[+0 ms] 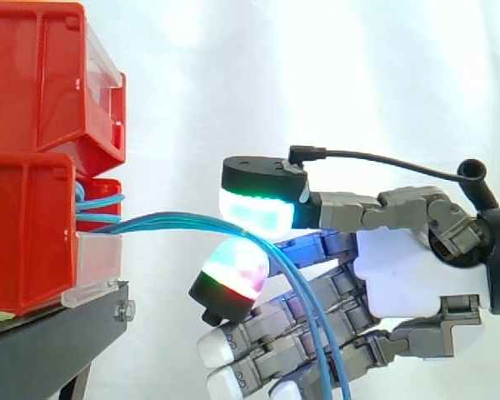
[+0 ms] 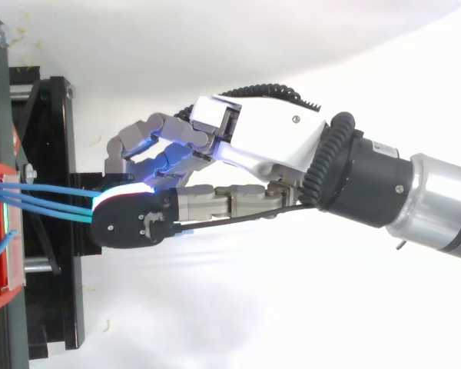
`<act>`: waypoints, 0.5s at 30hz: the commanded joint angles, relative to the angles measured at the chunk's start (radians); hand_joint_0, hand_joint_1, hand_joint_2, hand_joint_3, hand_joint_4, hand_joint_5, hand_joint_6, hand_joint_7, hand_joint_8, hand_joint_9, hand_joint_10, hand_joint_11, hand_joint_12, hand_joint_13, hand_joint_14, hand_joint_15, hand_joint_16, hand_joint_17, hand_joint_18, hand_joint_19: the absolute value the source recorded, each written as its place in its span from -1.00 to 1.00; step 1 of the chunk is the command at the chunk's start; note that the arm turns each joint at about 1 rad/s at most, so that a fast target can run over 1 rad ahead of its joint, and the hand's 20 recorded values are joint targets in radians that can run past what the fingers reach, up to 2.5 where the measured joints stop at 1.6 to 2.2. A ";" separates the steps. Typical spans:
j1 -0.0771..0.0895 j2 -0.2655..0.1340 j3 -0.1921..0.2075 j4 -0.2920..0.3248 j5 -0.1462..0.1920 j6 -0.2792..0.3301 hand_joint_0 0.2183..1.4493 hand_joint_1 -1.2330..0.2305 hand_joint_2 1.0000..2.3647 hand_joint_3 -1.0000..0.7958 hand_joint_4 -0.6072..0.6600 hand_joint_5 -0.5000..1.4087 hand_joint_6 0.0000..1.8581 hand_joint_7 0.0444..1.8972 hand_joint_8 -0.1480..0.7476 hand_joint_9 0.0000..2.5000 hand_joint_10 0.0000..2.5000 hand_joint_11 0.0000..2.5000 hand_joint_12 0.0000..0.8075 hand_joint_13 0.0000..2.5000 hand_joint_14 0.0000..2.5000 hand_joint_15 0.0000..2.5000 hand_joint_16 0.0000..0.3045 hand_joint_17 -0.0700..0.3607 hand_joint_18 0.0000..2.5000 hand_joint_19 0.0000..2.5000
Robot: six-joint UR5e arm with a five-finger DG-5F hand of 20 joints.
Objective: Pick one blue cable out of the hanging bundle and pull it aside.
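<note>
Hand state: the hand is gripping the cables between two fingertips. The other fingers are curling loosely below and holding nothing.
Pinch: the upper pad is glowing green and white. The lower pad is glowing red, green and magenta. The strands are passing between the two and touching both.
Cables, route: the cables are leaving the front of the bins at the gap between the upper and lower bin. They are running nearly level to the right into the pinch.
Cables relative to hand: the pinch is sitting at the tip of the hand, apart from the bins' front edge. The palm is lying to the right of the cables.
Strand count: several blue strands are running together through the pinch; the exact number cannot be told.
Side view: the two pads are sitting one above the other. Past the pinch the cables are dropping steeply to the bottom edge, crossing in front of the lower fingers. Short blue loops are sitting at the bins' front, just above the held strands.
Top view: the hand is reaching in from the right edge. The cables are fanning apart at the bins and converging at the pad, whose black back is covering the pinch.
Support: the bins are standing on a black stand before a white curtain.
</note>
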 commanded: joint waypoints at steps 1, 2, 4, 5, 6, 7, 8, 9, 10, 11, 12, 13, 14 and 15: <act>-0.002 0.001 0.006 -0.006 0.000 -0.001 -0.42 -0.16 -0.97 -0.13 0.34 -0.67 -0.04 0.11 0.08 -0.36 -0.99 -0.62 -0.10 -0.45 -0.99 -0.73 -0.64 -0.11 -0.36 -0.62; -0.003 0.001 0.009 -0.010 -0.001 -0.001 -0.41 -0.18 -0.97 -0.13 0.34 -0.67 -0.04 0.11 0.07 -0.36 -0.99 -0.62 -0.11 -0.45 -0.99 -0.72 -0.64 -0.11 -0.36 -0.62; -0.003 0.003 0.009 -0.013 0.000 -0.003 -0.38 -0.24 -0.97 -0.16 0.32 -0.68 -0.03 0.10 0.05 -0.37 -0.99 -0.61 -0.11 -0.45 -0.99 -0.72 -0.64 -0.11 -0.36 -0.63; -0.003 0.001 0.011 -0.015 0.000 -0.003 -0.37 -0.26 -0.97 -0.18 0.31 -0.68 -0.03 0.09 0.05 -0.37 -0.99 -0.61 -0.12 -0.45 -0.99 -0.72 -0.65 -0.11 -0.37 -0.63; -0.003 0.003 0.011 -0.015 0.000 -0.003 -0.35 -0.28 -0.98 -0.22 0.29 -0.68 -0.03 0.08 0.05 -0.38 -0.99 -0.61 -0.13 -0.45 -0.99 -0.72 -0.65 -0.11 -0.37 -0.63; -0.003 0.001 0.009 -0.015 0.000 -0.003 -0.32 -0.31 -0.98 -0.27 0.25 -0.68 -0.03 0.07 0.04 -0.38 -0.99 -0.61 -0.13 -0.45 -0.99 -0.73 -0.65 -0.12 -0.37 -0.64; -0.003 0.003 0.009 -0.015 0.000 -0.003 -0.31 -0.31 -0.98 -0.28 0.24 -0.68 -0.03 0.07 0.04 -0.38 -0.99 -0.61 -0.13 -0.45 -0.99 -0.74 -0.65 -0.12 -0.37 -0.64; -0.003 0.001 0.009 -0.015 0.000 -0.003 -0.27 -0.36 -0.99 -0.35 0.20 -0.68 -0.03 0.05 0.02 -0.38 -0.99 -0.61 -0.14 -0.45 -0.99 -0.74 -0.65 -0.12 -0.37 -0.65; -0.003 0.001 0.009 -0.015 0.000 -0.003 -0.22 -0.38 -1.00 -0.43 0.17 -0.68 -0.03 0.03 0.01 -0.38 -0.99 -0.61 -0.15 -0.45 -0.99 -0.74 -0.66 -0.13 -0.37 -0.66; -0.003 0.001 0.009 -0.015 -0.001 -0.003 -0.21 -0.38 -1.00 -0.44 0.16 -0.68 -0.03 0.02 0.00 -0.38 -0.99 -0.60 -0.15 -0.45 -0.99 -0.74 -0.66 -0.13 -0.36 -0.67; -0.003 0.001 0.009 -0.015 -0.001 -0.003 -0.18 -0.39 -1.00 -0.44 0.13 -0.68 -0.03 -0.01 0.00 -0.38 -0.99 -0.61 -0.15 -0.44 -0.99 -0.75 -0.66 -0.14 -0.36 -0.67; -0.005 0.003 0.009 -0.016 -0.001 -0.003 -0.15 -0.41 -1.00 -0.44 0.08 -0.68 -0.03 -0.02 -0.01 -0.38 -0.99 -0.61 -0.16 -0.44 -0.99 -0.75 -0.66 -0.14 -0.36 -0.69; -0.005 0.001 0.009 -0.018 -0.003 -0.003 -0.15 -0.41 -1.00 -0.44 0.06 -0.68 -0.04 -0.01 -0.01 -0.37 -0.99 -0.60 -0.16 -0.44 -0.99 -0.76 -0.66 -0.14 -0.35 -0.69; -0.006 0.003 0.011 -0.018 -0.006 -0.003 -0.14 -0.42 -1.00 -0.44 0.03 -0.69 -0.04 0.00 -0.02 -0.37 -0.99 -0.59 -0.17 -0.43 -0.99 -0.75 -0.67 -0.14 -0.34 -0.69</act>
